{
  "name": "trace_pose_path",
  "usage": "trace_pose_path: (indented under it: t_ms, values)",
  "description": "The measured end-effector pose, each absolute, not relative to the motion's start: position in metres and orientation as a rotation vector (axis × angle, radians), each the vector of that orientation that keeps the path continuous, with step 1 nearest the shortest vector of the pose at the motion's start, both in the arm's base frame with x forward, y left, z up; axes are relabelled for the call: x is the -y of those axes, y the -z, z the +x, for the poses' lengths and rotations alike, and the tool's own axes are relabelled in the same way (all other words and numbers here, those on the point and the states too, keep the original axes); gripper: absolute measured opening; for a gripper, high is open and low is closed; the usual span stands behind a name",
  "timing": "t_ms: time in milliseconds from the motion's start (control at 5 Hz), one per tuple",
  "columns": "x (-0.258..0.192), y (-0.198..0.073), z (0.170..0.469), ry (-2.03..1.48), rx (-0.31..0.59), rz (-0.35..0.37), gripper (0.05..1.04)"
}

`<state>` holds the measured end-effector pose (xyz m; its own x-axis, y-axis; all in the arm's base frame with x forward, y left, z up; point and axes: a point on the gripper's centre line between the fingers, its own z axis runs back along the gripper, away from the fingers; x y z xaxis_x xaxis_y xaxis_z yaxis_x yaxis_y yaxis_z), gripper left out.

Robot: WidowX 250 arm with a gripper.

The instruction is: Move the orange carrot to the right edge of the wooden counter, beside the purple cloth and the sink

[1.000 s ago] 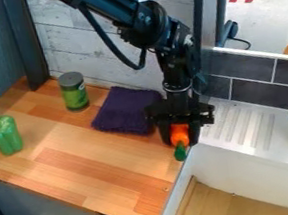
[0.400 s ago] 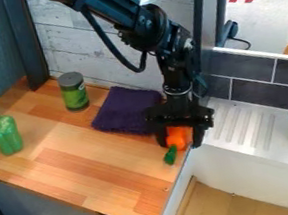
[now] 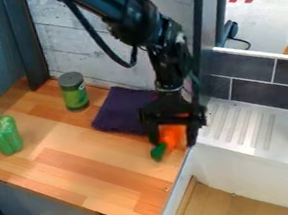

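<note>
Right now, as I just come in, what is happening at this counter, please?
A black robot arm has its hand down at an orange object with a green end, near the sink. I cannot tell whether the hand grips it firmly. A folded purple cloth lies close behind the hand. Farther along the wooden counter stand a green jar with a grey lid and a green pepper.

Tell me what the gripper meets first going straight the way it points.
Pointing down, the gripper would likely meet the orange carrot-like toy first, then the wooden counter; depth is unclear, so it may already touch the toy.
</note>
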<state>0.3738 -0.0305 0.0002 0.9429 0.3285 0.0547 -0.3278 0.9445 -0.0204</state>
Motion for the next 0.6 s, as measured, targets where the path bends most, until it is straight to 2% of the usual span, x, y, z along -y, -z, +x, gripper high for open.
trace_pose_path:
  t_ms: [200, 400, 600]
  values:
    - [0.025, -0.020, 0.369, -0.354, 0.078, -0.047, 1.000]
    - [0.023, -0.055, 0.358, -0.367, 0.100, -0.117, 1.000]
    - [0.017, -0.086, 0.334, -0.313, 0.017, -0.131, 1.000]
